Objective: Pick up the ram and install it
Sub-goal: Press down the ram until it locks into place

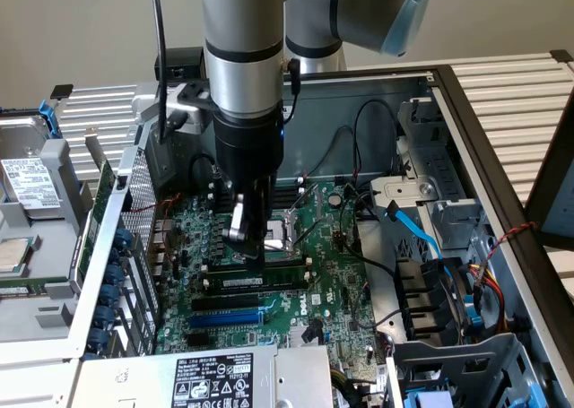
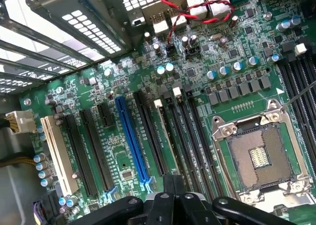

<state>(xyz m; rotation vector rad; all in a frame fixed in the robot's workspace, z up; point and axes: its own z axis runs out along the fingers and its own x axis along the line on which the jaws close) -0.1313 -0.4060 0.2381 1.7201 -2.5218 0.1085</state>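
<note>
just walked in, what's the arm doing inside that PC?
The robot arm is reaching down into an open computer case, its hand shut and low over the motherboard. A green memory stick lies along the black memory slots right under the hand, beside the empty processor socket. Whether it is fully seated can't be told.

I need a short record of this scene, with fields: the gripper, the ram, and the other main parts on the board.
gripper: fingers shut, low over the black memory slots
ram: on edge along the black memory slots, just below the gripper
ram seated: cannot tell
blue slot: empty, beside the black slots
processor socket: bare, contacts showing
</note>
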